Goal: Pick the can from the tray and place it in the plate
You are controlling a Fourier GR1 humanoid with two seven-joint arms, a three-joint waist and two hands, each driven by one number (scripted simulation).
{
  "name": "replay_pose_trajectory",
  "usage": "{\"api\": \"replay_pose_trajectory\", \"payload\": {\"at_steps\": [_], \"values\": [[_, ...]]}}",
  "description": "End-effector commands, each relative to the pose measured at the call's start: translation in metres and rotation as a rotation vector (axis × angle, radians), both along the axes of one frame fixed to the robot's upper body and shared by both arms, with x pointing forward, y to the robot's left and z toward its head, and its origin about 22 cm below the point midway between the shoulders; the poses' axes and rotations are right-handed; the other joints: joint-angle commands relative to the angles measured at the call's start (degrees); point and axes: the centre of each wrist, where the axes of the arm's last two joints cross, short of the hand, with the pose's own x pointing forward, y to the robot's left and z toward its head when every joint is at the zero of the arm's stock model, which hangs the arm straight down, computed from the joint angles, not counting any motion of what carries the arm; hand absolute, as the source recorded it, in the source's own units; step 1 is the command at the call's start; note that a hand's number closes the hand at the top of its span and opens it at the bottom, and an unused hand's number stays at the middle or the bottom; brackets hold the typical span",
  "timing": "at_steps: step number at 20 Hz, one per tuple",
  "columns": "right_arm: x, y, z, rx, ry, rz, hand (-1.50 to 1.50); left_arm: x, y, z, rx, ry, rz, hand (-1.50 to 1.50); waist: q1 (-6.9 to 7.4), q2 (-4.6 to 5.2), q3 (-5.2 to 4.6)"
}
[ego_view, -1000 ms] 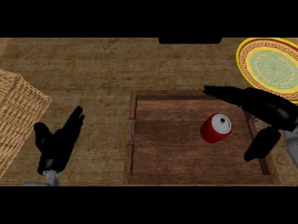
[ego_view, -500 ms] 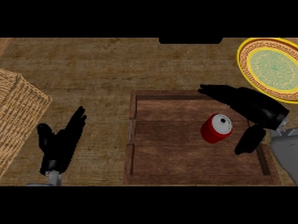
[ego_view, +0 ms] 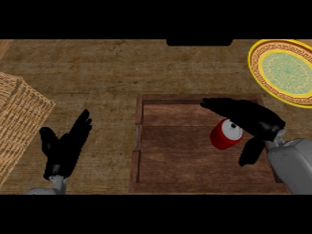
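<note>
A red can (ego_view: 223, 134) with a silver top stands upright in the brown wooden tray (ego_view: 175, 169), towards its right side. My right hand (ego_view: 253, 118) hovers over the can's right side, fingers stretched leftwards past the can's top and thumb hanging down at its right; it is open and partly hides the can. The yellow plate (ego_view: 291, 72) with a green centre sits at the upper right, beyond the tray's corner. My left hand (ego_view: 64, 147) rests open at the lower left, fingers up, left of the tray.
A woven wicker basket (ego_view: 6, 122) stands at the left edge, close to my left hand. The counter's wooden top (ego_view: 104, 68) stretches behind the tray. A dark slot (ego_view: 199, 42) shows at the top middle.
My right hand has slid left and down over the tray, closing in on the can. The can and the left hand have stayed put.
</note>
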Motion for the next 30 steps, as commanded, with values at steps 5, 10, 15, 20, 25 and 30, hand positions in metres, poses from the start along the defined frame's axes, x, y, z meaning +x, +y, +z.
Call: {"api": "replay_pose_trajectory", "payload": {"at_steps": [5, 10, 15, 20, 25, 30], "values": [[0.003, -0.003, -0.022, -0.069, -0.058, 0.108, 1.5, -0.013, 0.016, -0.006, 0.004, 0.039, 0.006, 0.0, 0.15, 0.25, -0.25], [-0.006, 0.014, -0.025, -0.073, -0.116, 0.115, 1.5, -0.015, -0.005, -0.004, -0.01, 0.054, 0.002, 0.0, -0.03, 0.18, -0.26], [0.017, 0.038, -0.027, -0.066, -0.116, -0.354, 1.5, -0.001, -0.008, 0.001, -0.02, 0.031, -0.006, 0.0, 0.13, 0.4, -0.34], [0.027, 0.066, -0.019, 0.016, -0.206, -0.84, 1.5, -0.004, 0.0, -0.002, 0.011, 0.049, -0.01, 0.0, 0.72, 0.7, -0.34], [0.032, 0.104, 0.016, 0.181, -0.578, -1.007, 1.5, 0.005, -0.005, 0.008, 0.007, 0.021, -0.032, 0.0, 1.72, 0.42, -0.27], [0.041, 0.124, 0.029, 0.333, -0.71, -1.187, 1.5, 0.003, -0.013, 0.002, 0.006, 0.027, -0.034, 0.0, 1.66, 0.55, -0.27]]}}
